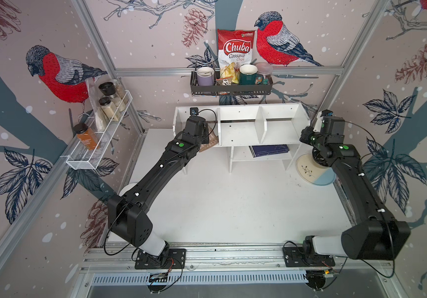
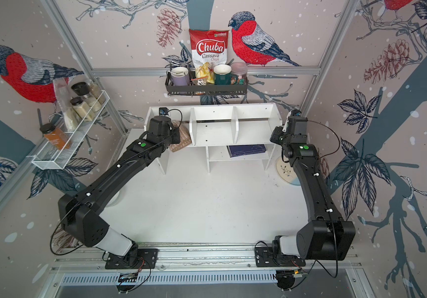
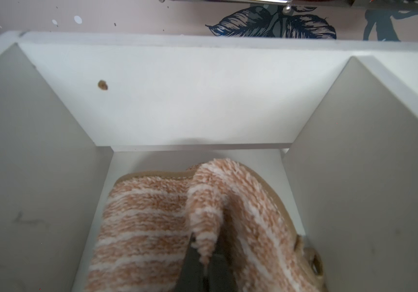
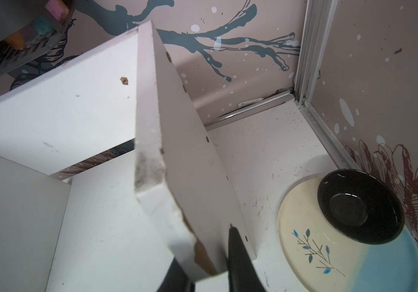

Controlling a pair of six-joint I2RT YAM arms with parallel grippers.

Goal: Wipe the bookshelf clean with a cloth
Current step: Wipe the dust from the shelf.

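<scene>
black wall rack (image 1: 230,89): on the back wall; holds a Chuba cassava chips bag (image 1: 235,49), lilac mug (image 1: 205,76) and green mug (image 1: 247,74)
white wire-mesh rack (image 1: 83,157): on the side wall; spice jars (image 1: 109,105) and an orange jar (image 1: 87,136) inside
plate (image 4: 311,242): cream and blue, leaf motif, on the table (image 1: 233,201)
black bowl (image 4: 359,204): on the plate
navy book (image 1: 270,150): lying flat

My white worktop (image 1: 220,206) carries the bookshelf (image 1: 241,134) along its far edge. A plate (image 1: 308,170) lies near the far right corner, just beside the shelf's right leg. A black bowl (image 4: 359,207) sits on the plate, and a dark book (image 1: 269,151) lies on the lower shelf.
</scene>
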